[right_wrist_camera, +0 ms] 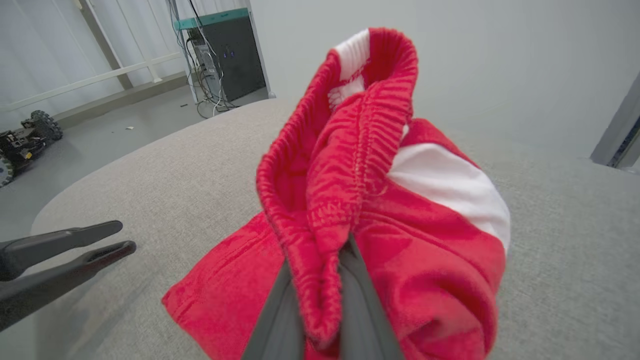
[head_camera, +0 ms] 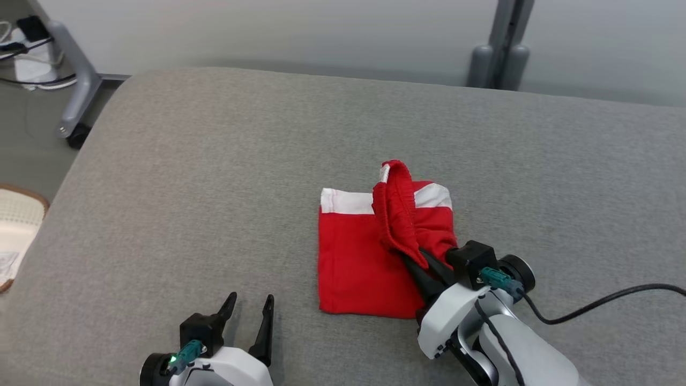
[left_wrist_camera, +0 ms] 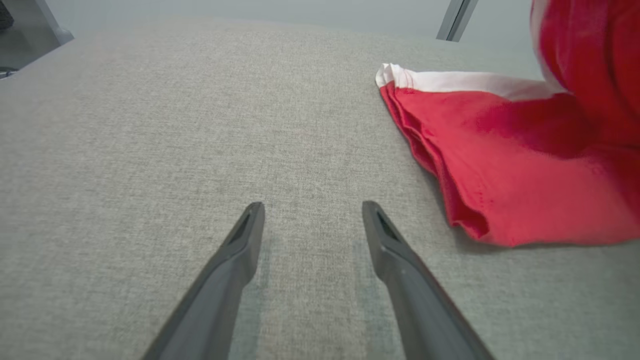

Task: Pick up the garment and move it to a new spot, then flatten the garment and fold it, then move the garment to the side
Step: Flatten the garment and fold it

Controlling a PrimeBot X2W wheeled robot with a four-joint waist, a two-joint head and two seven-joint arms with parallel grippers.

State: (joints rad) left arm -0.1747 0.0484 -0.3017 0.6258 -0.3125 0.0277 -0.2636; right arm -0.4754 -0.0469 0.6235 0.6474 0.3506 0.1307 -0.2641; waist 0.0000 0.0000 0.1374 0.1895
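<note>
The garment (head_camera: 364, 257) is a red piece with a white band, lying folded on the grey padded table (head_camera: 214, 177). Its elastic waistband (head_camera: 396, 214) is lifted into a ridge over the right half. My right gripper (head_camera: 423, 262) is shut on that waistband, the fabric pinched between its dark fingers (right_wrist_camera: 280, 310). In the left wrist view the garment (left_wrist_camera: 515, 165) lies to the right of my left gripper (left_wrist_camera: 312, 212), which hovers open over bare table. In the head view the left gripper (head_camera: 251, 305) sits at the lower left, apart from the cloth.
The table edge curves away at the left, with floor, a wheeled stand leg (head_camera: 75, 91) and a woven basket (head_camera: 16, 230) beyond it. A grey post (head_camera: 501, 48) stands behind the table. A black cable (head_camera: 600, 305) trails from my right wrist.
</note>
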